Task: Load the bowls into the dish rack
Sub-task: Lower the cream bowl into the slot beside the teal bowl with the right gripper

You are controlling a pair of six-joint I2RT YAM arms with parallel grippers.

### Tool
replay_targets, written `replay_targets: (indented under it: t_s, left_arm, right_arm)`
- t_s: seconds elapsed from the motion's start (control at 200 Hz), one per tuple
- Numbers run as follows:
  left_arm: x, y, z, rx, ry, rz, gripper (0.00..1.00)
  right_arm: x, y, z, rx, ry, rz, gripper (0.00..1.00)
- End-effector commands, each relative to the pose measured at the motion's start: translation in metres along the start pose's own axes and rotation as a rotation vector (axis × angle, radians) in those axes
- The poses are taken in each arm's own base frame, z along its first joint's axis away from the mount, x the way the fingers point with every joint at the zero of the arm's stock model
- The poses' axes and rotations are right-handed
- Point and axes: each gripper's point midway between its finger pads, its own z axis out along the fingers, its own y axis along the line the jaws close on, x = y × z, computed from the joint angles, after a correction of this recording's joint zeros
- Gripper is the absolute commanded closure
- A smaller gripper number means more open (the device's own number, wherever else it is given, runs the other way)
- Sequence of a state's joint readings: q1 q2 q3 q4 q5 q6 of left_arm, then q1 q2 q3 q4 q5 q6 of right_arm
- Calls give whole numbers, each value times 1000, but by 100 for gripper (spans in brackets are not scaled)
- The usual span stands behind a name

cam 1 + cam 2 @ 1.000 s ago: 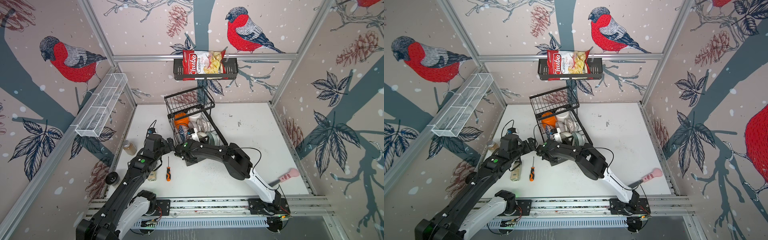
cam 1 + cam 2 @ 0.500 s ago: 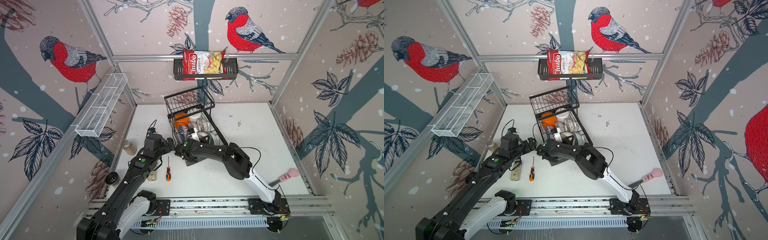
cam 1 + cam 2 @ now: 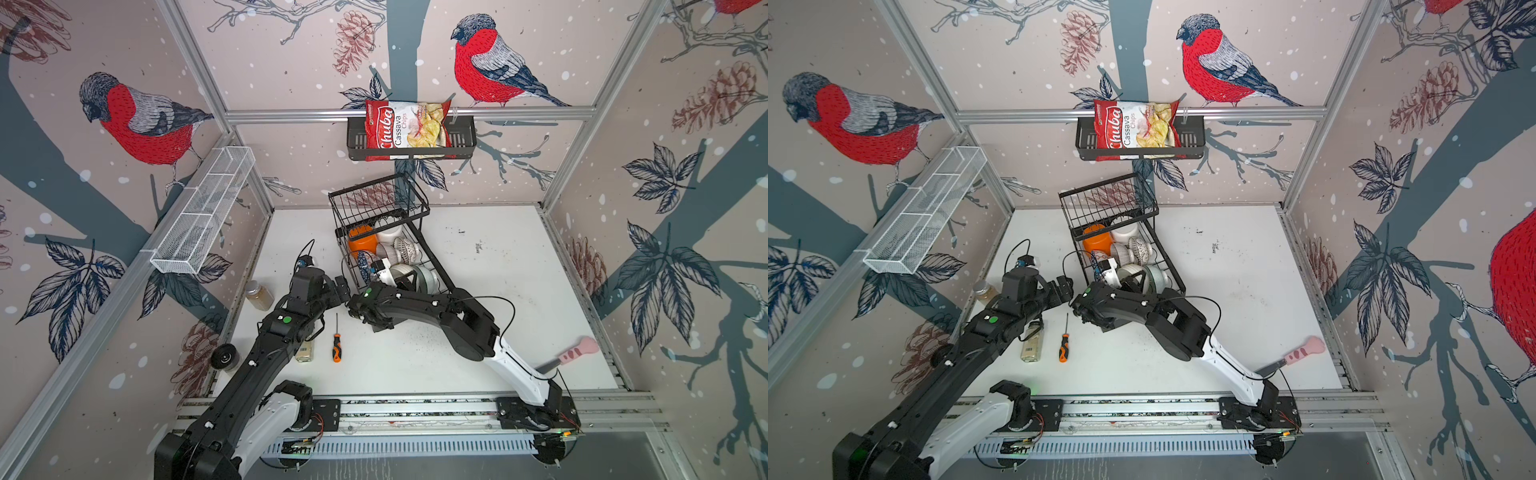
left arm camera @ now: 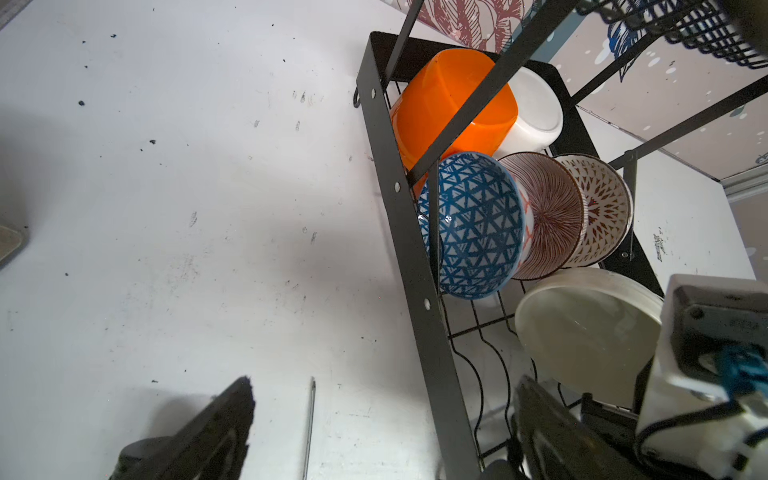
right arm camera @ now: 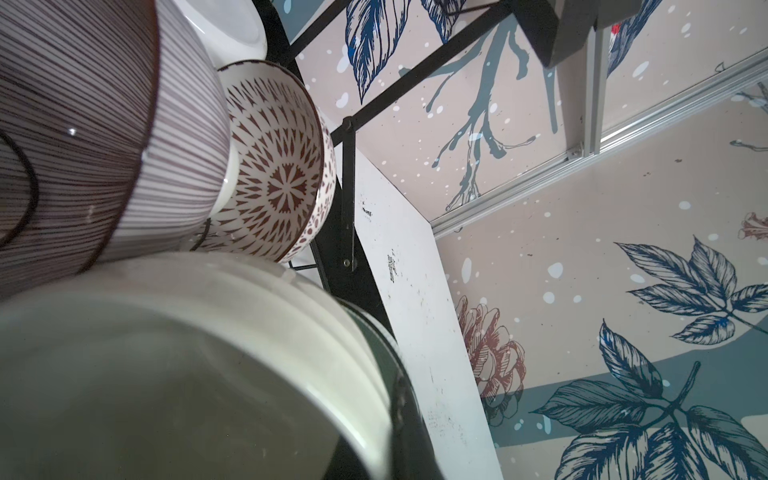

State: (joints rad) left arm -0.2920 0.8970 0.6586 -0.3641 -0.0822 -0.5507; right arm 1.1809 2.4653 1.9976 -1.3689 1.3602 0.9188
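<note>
Two sets of jaws sit at the near end of a black wire dish rack (image 4: pixel 409 249). The right jaws, at the tip of the right arm (image 3: pixel 436 307), are closed on the rim of a cream bowl (image 5: pixel 208 332). In the right wrist view one dark finger (image 5: pixel 403 440) lies along the outside of that rim. The cream bowl stands on edge in the rack's lower tray, with a pale teal bowl (image 3: pixel 430 279) just beside it. The left jaws, on the left arm (image 3: pixel 286 328), are spread wide and hold nothing. They hover just outside the rack's left rail, and the white desk (image 4: pixel 166 208) and the thin shaft of a screwdriver (image 4: pixel 309 415) show between the fingers (image 4: pixel 208 432). The bowl nearest them, a blue geometric bowl (image 4: pixel 473 224), stands on edge inside the rail, apart from the fingers. A purple-striped bowl (image 4: pixel 548 216) and a petal-patterned bowl (image 4: pixel 602 208) overlap in a row behind it. At the tray's far end lie an orange bowl (image 4: pixel 453 108) and a white bowl (image 4: pixel 536 112), under the rack's upper basket (image 3: pixel 374 203). In both top views a small jar (image 3: pixel 258 295) stands at the desk's left edge, and a pink-handled tool (image 3: pixel 577 351) lies well apart on the right. A chips bag (image 3: pixel 405 126) sits in a black shelf basket on the back wall.
</note>
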Motion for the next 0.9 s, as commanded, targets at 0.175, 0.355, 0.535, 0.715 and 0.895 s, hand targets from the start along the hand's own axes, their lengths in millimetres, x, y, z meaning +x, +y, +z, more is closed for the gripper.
replay_targets:
  t_s: [0.175,0.355,0.535,0.715,0.895]
  left_arm:
    - [-5,-5,-1,28,-25,4,4]
    - [-4,-6,-1,34,-23,5,4]
    - [-4,-6,-1,39,-22,5,4]
    - [-5,-7,-2,45,-25,6,4]
    - [-4,-7,-2,48,-26,5,4]
  right_arm:
    - [28,40,-9,-131,136,24,91]
    - [34,46,-11,-145,154,24,87]
    - [39,53,-13,-160,175,26,84]
    - [41,55,-14,-172,189,34,84]
    - [40,57,-16,-188,198,47,86]
